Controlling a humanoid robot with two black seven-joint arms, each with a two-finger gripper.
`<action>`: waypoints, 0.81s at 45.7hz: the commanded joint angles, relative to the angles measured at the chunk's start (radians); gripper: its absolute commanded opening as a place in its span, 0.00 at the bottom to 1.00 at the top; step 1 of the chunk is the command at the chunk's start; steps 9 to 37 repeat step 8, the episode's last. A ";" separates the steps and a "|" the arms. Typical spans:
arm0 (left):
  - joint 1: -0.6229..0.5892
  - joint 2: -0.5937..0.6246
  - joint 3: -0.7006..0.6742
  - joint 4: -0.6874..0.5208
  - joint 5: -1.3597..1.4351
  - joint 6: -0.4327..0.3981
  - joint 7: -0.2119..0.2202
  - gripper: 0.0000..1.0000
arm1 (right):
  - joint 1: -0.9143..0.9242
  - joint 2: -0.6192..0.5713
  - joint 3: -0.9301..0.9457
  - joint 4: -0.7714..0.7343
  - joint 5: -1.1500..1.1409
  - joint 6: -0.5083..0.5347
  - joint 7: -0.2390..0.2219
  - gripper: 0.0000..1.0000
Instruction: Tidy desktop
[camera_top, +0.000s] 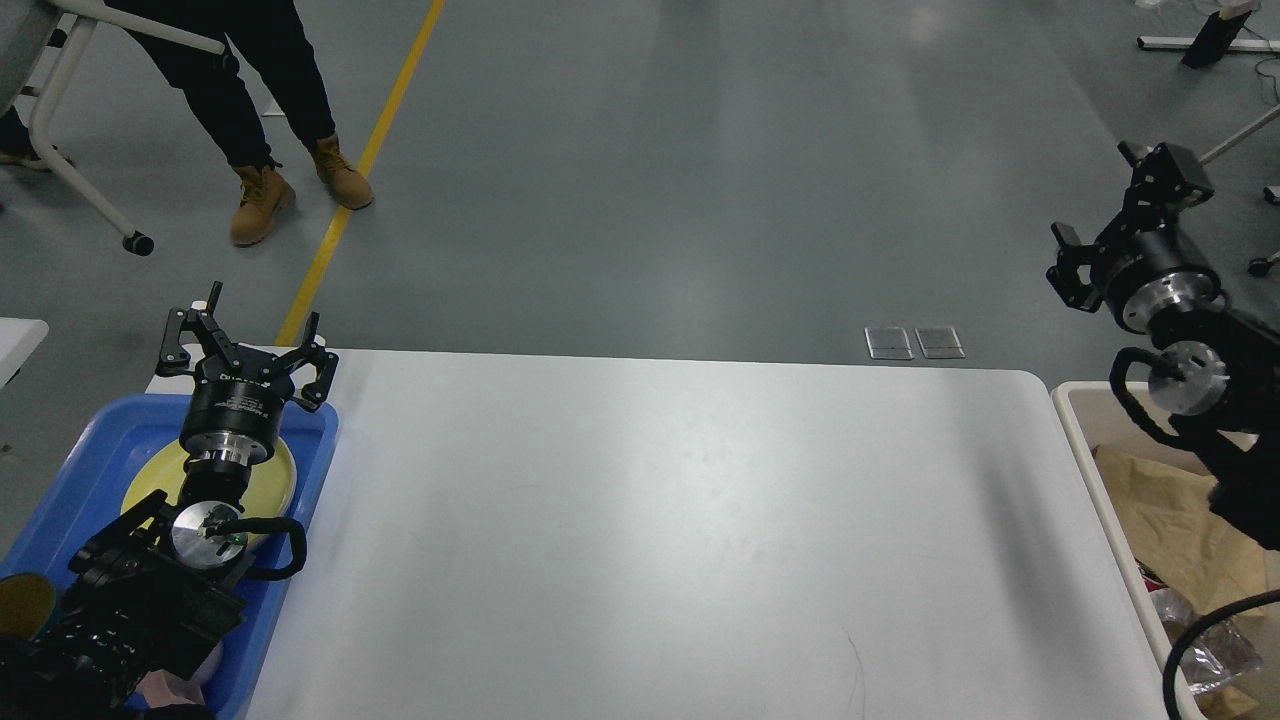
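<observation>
Currently one desktop (680, 520); left gripper (245, 345) fingers spread; right gripper (1125, 205) fingers spread, holding nothing.

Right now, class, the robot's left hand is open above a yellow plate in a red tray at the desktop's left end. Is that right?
Not quite: the tray is blue, not red. The head view shows the left hand open above the yellow plate in that tray, at the left end of the white desktop.

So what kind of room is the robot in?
Probably a workshop or robot test lab: a bare grey floor with a yellow line, a plain white desktop, and a person in work boots standing nearby.
</observation>
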 joint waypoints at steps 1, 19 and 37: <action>0.000 0.000 0.000 0.000 0.000 0.000 0.000 0.96 | -0.108 0.066 0.126 0.034 0.000 0.008 0.114 1.00; 0.000 0.000 0.000 0.000 0.000 0.000 0.000 0.96 | -0.175 0.138 0.199 0.038 -0.012 0.038 0.226 1.00; 0.000 0.000 0.000 0.000 0.000 0.000 0.000 0.96 | -0.175 0.138 0.199 0.038 -0.012 0.038 0.226 1.00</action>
